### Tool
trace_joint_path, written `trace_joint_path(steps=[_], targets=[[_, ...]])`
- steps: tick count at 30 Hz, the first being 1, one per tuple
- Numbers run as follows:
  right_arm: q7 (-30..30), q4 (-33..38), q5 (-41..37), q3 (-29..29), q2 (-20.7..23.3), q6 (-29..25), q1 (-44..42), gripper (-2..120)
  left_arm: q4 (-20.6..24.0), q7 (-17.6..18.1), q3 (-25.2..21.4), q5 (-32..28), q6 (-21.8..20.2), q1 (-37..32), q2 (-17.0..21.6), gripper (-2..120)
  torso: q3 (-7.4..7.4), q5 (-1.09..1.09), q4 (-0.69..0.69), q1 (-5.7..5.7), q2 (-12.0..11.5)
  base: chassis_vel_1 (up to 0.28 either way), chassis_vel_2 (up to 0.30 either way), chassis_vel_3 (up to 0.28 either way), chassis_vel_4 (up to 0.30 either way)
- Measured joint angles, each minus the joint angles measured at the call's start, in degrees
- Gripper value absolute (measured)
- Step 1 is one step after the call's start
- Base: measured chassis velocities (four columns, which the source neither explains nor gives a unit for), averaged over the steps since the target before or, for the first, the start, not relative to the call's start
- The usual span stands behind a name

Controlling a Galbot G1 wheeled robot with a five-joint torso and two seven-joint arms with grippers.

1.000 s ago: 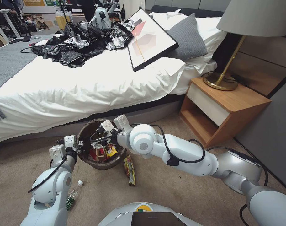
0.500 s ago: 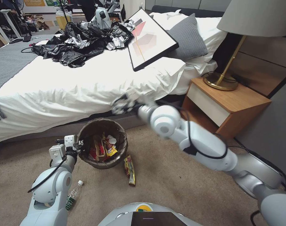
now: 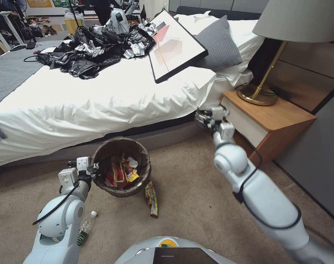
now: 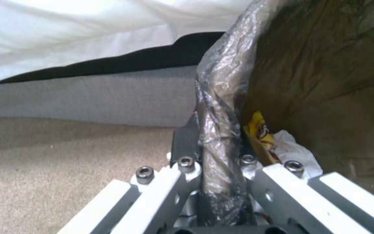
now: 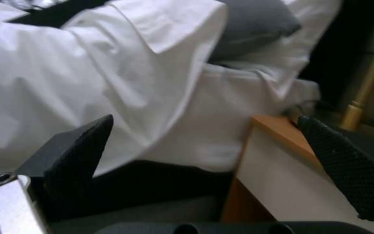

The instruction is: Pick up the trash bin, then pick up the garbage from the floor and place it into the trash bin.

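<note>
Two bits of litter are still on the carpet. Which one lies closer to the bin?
The yellow snack wrapper, lying just beside the trash bin on its right. The other piece, the clear green-labelled bottle, lies farther off, by the left arm.

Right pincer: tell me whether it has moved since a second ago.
Yes. The right pincer, open and empty, has swung from above the trash bin toward the robot's right, and now hangs beside the nightstand.
</note>
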State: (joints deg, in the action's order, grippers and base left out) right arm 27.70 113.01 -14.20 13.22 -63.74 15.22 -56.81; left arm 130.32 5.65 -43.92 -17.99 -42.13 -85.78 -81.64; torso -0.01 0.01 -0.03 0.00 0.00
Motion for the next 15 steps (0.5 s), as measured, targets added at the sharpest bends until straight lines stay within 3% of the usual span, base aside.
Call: trace_joint_path(steps=[2, 6, 9, 15], targets=[[-1.23, -0.09, 7.09, 4.08, -5.65, -4.16, -6.91, 100, 0.21, 0.26, 0.08, 0.08, 0.0, -0.33, 0.56, 0, 0.0, -0.01, 0.03, 0.0, 0.0, 0.0, 0.0, 0.0, 0.0], [-1.68, -0.41, 10.59, 5.59, -8.38, -6.6, -10.02, 100, 0.21, 0.47, 0.18, 0.09, 0.05, -0.4, 0.72, 0, 0.0, 0.0, 0.04, 0.0, 0.0, 0.0, 0.0, 0.0, 0.0], [-3.25, -1.44, 17.2, 7.48, -13.62, -10.37, -14.86, 100, 0.16, 0.78, 0.98, 0.19, 0.33, -0.66, 0.42, 0, 0.0, -0.01, 0.01, 0.0, 0.0, 0.0, 0.0, 0.0, 0.0], [-3.78, -2.26, 19.93, 7.44, -16.41, -11.83, -17.18, 100, 0.38, 0.78, 1.13, 0.18, 0.09, -0.78, 0.78, 0, 0.0, -0.02, 0.04, 0.0, 0.0, 0.0, 0.0, 0.0, 0.0]])
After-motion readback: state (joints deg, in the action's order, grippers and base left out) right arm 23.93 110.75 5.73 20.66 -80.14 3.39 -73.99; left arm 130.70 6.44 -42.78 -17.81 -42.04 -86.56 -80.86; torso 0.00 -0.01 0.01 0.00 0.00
